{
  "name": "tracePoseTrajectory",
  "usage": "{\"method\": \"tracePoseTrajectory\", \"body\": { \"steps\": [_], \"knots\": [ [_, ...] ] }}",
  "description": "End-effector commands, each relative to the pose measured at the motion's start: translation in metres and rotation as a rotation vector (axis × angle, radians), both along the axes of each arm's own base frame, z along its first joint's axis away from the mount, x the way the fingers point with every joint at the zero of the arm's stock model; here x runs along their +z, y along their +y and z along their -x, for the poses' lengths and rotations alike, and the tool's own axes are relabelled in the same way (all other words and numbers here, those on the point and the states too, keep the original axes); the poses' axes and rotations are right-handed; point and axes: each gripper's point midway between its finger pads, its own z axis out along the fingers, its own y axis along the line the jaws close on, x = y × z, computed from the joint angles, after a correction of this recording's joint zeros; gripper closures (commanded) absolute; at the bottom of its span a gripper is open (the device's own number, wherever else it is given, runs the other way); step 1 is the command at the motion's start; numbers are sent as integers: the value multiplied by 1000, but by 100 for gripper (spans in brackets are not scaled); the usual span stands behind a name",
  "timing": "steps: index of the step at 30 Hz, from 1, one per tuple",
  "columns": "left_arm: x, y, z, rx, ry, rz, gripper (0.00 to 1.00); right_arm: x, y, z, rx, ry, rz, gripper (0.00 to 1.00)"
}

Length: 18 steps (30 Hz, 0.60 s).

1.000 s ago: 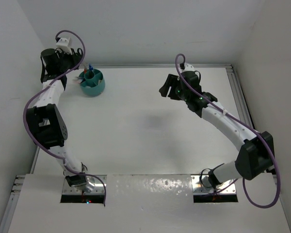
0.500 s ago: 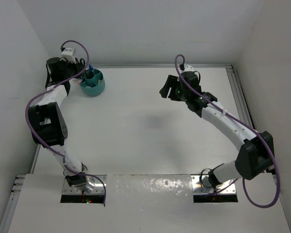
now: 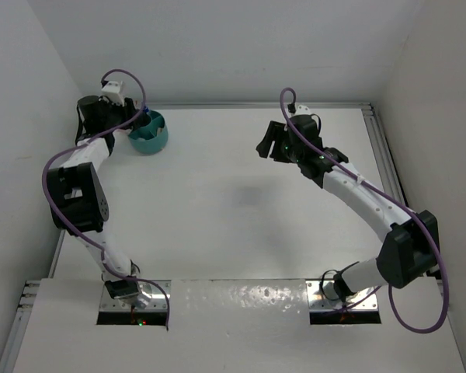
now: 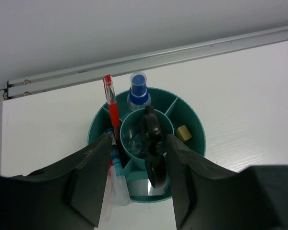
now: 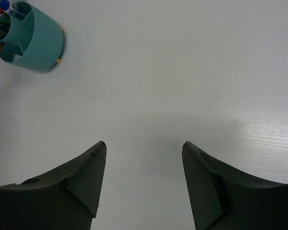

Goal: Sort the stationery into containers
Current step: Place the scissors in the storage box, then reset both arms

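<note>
The teal organiser cup (image 4: 197, 125) stands near the back left corner (image 3: 152, 140). In its middle compartment stand black-handled scissors (image 4: 151, 139). The outer compartments hold a red pen (image 4: 113, 108), a blue-capped glue bottle (image 4: 138, 91), a tan eraser (image 4: 184, 132) and a blue pen (image 4: 116, 165). My left gripper (image 4: 138, 136) hangs open over the cup, its fingers either side of the scissors handle with gaps on both sides. My right gripper (image 5: 144, 143) is open and empty above bare table, mid-right in the top view (image 3: 266, 146).
A metal rail (image 4: 149, 60) and the back wall run just behind the cup. The left wall stands close beside the left arm (image 3: 74, 194). From the right wrist the cup (image 5: 38, 43) shows far off at the upper left.
The left wrist has come down lower above the cup. Its jaws now stand apart from the scissors in the cup. The right arm has not moved.
</note>
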Motion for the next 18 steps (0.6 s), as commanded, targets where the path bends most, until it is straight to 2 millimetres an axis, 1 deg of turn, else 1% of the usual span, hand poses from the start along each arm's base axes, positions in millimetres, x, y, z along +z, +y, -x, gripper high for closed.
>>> {"method": "tracePoseTrajectory", "body": {
  "steps": [1,2,3,4,5,6,7,8,9,10,11,12,13,14,15,16,17,18],
  "knots": [
    [46,-1,-12,-6,-106,31,53,34,-3,-3,-13,-80,-21,36],
    [66,0,-15,1,-137,38,52,34,-4,-2,-14,-79,-20,36],
    [73,2,-15,14,-134,50,51,34,-5,-2,-15,-77,-19,36],
    [85,3,-16,27,-146,59,51,37,-7,1,-17,-80,-16,36],
    [117,9,-18,59,-196,48,50,36,-8,3,-14,-78,-9,35],
    [123,11,-16,83,-173,51,50,34,-11,5,-10,-75,7,34],
    [136,17,-14,116,-175,50,48,33,-15,11,-6,-63,20,33],
    [169,31,-10,184,-220,33,47,32,-18,14,-6,-58,28,32],
    [165,36,-2,210,-160,42,44,24,-23,19,-3,-37,49,30],
    [173,43,5,240,-154,45,35,21,-29,29,-4,-17,61,26],
    [189,59,20,297,-168,41,32,18,-34,33,-10,-6,69,24],
    [184,68,32,332,-132,51,30,4,-41,41,-15,29,85,20],
    [183,78,44,374,-116,77,28,-4,-47,49,-19,56,98,18],
    [179,99,67,442,-100,90,27,-2,-52,56,-30,56,92,15],
    [170,108,80,474,-65,104,27,-17,-60,65,-46,90,104,12],
    [164,116,94,513,-44,144,27,-24,-66,73,-61,114,110,9],
    [151,129,116,558,-15,154,27,-22,-72,79,-86,108,95,8],
    [138,133,129,576,21,163,27,-39,-80,89,-113,146,109,6]
  ]
}}
